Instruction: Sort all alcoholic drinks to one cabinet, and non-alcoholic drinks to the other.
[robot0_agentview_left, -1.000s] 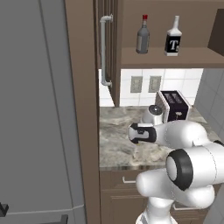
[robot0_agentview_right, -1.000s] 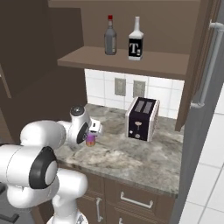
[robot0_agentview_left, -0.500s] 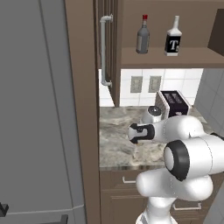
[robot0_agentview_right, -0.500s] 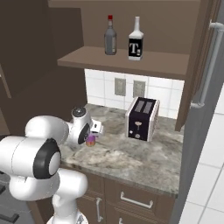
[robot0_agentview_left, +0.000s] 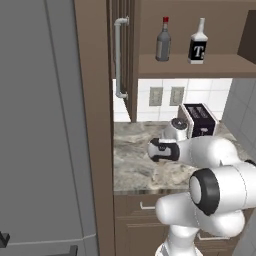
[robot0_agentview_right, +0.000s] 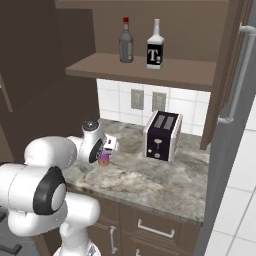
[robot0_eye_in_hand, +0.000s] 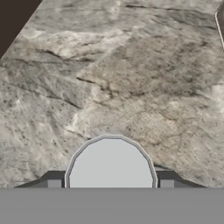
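Closing in now: over the last second the jaws have come together around the can and the arm has risen a touch over the counter, while everything else sits where it was. From the hand view the gripper (robot0_eye_in_hand: 110, 184) has its two dark fingertips (robot0_eye_in_hand: 53, 183) flush against either side of a silvery round can top, so it looks clamped on the purple can (robot0_agentview_right: 104, 159), though whether the squeeze has fully settled I cannot tell. In the right base view that can is held upright just off the marbled counter (robot0_agentview_right: 150, 177), near its left end, with an orange-yellow band low on its body, half tucked under the wrist.

How will it handle? My read: a small drinks can, light, rigid enough for a firm pinch, but smooth-walled and round, so it could slip or twist if gripped off-centre. The sensible hold is across the middle of the body, jaws on opposite sides, can kept vertical during the lift.

Further out, the toaster (robot0_agentview_right: 161, 136) sits to the right against the tiled wall, well apart from the can. Above, on the open cabinet shelf (robot0_agentview_right: 145, 72), the grey bottle with the red cap (robot0_agentview_right: 126, 41) and the square black-label bottle (robot0_agentview_right: 155, 46) stand side by side, alcohol already grouped. The purple can belongs in the other cabinet.
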